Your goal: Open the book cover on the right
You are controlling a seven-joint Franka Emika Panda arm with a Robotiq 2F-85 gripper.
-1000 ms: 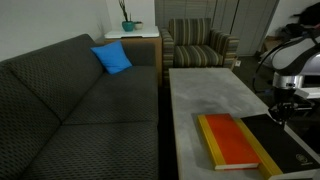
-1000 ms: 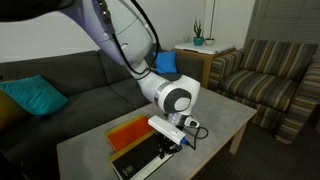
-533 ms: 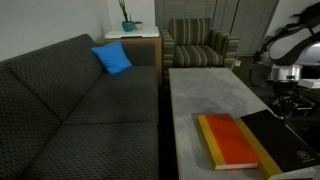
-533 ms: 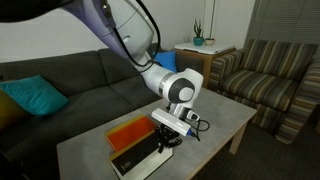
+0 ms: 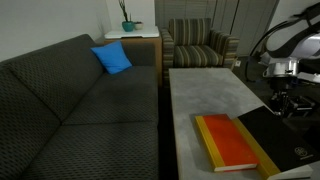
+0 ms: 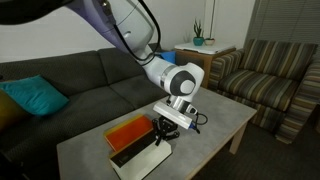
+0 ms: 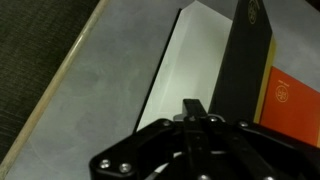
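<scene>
The black book cover [image 5: 268, 132] is lifted off the book's white pages [image 6: 140, 162] at the near end of the table. In the wrist view the cover [image 7: 245, 60] stands nearly on edge above the white pages [image 7: 185, 70]. My gripper [image 5: 283, 97] is at the cover's free edge, also seen in an exterior view [image 6: 165, 130]. In the wrist view its fingers [image 7: 195, 110] are pressed together at that edge. The orange-red book [image 5: 232, 140] with the yellow edge lies flat beside it and also shows in an exterior view [image 6: 130, 133].
The grey coffee table [image 5: 200, 90] stands beside a dark couch [image 5: 70, 100] with a blue cushion [image 5: 112, 58]. A striped armchair [image 5: 200, 45] is at the table's far end. A teal cushion [image 6: 30, 97] lies on the couch.
My gripper has risen from the book's edge and swung toward the orange-red book. The black cover has come up with it, exposing the white pages.
</scene>
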